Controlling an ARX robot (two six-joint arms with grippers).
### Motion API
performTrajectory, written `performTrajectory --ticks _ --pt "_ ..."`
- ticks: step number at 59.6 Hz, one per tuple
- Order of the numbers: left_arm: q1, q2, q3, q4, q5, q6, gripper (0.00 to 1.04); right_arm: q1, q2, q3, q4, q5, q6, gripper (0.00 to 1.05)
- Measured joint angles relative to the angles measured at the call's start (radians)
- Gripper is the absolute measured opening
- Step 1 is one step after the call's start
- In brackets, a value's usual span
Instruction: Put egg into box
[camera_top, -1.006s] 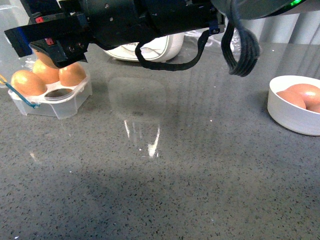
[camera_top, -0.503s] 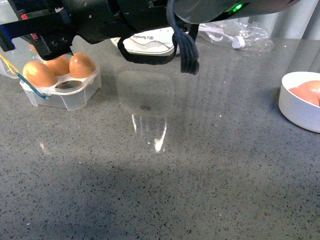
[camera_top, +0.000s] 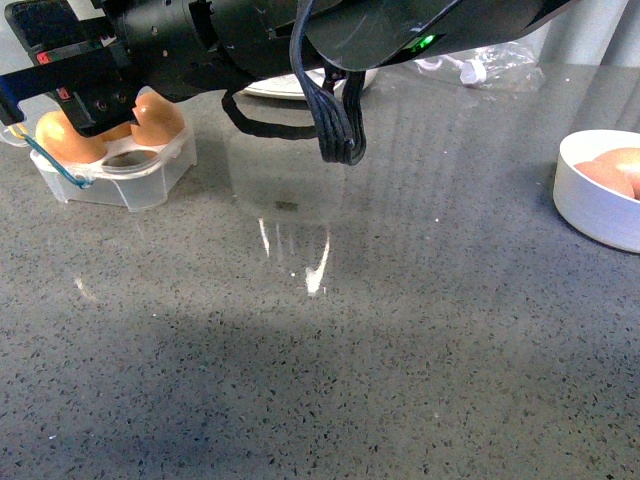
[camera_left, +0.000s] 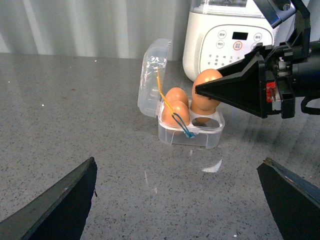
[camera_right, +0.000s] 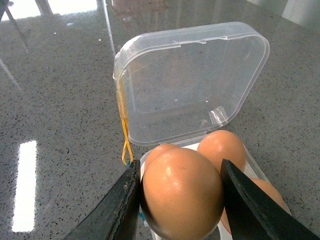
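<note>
Egg (camera_right: 182, 195) sat clamped in your right gripper (camera_right: 178, 169) over box (camera_right: 200, 90); placing step. Next: lower into vacant cell (camera_left: 201, 120), then release.

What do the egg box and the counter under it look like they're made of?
The box looks like thin clear plastic with a glossy finish: the counter shows straight through its open lid. The counter looks like polished grey stone or a stone-look composite, with fine speckles and mirror-like glare. Which of the two it is, the pictures leave open.
</note>
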Motion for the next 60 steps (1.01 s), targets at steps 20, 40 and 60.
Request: performTrajectory --ticks 20,40,60 --pt "0.000 0.000 0.000 0.000 0.000 0.000 0.98 0.000 0.010 0.000 0.000 0.003 -0.007 0.40" --pt "0.000 0.000 0.000 0.000 0.000 0.000 0.98 -0.006 0.009 -0.001 0.002 0.002 -0.017 0.80" --pt "0.000 0.000 0.000 0.000 0.000 0.000 0.98 -0.050 -0.108 -0.081 0.061 0.022 0.044 0.97"
